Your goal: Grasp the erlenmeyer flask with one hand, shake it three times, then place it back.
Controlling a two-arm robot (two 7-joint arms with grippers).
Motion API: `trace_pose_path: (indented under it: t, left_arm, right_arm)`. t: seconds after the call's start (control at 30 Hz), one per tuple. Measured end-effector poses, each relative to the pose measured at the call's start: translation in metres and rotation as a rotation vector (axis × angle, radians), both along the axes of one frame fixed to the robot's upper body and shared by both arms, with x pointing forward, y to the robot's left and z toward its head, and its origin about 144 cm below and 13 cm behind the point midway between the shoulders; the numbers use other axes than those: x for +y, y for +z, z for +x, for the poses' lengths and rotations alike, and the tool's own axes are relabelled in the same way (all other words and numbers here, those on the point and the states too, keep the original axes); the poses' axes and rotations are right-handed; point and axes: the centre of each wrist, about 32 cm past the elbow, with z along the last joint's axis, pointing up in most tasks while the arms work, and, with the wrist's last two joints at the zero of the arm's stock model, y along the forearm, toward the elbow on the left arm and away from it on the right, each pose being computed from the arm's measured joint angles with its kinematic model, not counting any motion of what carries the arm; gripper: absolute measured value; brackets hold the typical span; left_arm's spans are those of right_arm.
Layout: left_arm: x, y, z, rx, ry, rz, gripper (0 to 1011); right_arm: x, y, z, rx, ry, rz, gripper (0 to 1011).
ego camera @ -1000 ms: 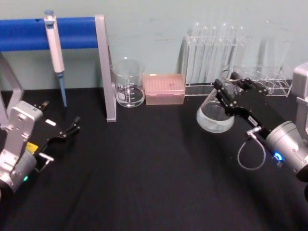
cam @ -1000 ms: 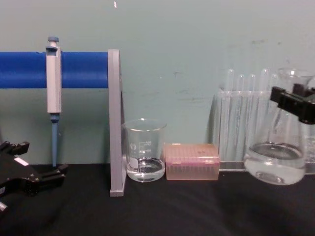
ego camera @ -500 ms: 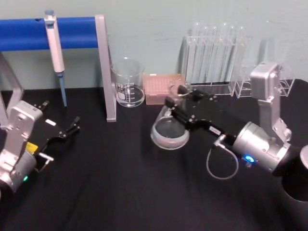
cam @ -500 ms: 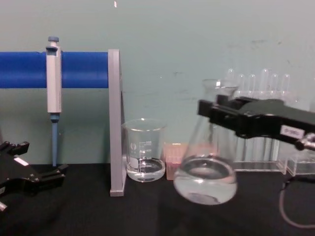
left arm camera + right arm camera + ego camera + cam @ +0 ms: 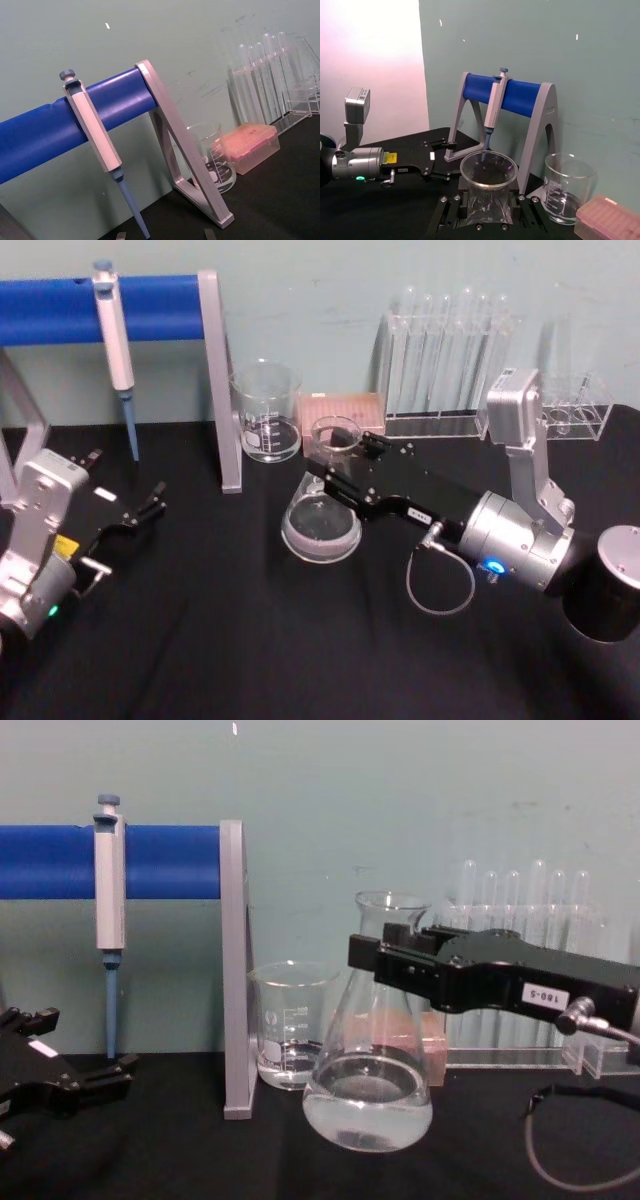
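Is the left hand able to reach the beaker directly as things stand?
Probably not directly: the stand's grey leg stands between the left hand and the beaker; it would need to go around the front.

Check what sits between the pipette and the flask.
Chest view: the stand's grey upright and the beaker, between pipette and erlenmeyer flask.

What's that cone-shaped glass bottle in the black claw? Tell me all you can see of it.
The erlenmeyer flask is clear glass: wide round base, sloping sides, narrow neck, flared rim, open top. Clear liquid fills its bottom. It is held roughly upright near the beaker, the right claw clamped on its neck.
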Motion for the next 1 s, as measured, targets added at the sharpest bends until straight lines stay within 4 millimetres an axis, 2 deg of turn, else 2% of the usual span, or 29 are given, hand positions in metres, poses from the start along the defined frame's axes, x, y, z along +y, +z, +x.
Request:
trace_pose_path:
  t: [1.0]
  left_arm:
    - [0.000,0.000,0.000,0.000,0.000,0.000,1001]
  right_arm:
    - [-0.011,-0.019,0.022,0.034,0.061,-0.062,456]
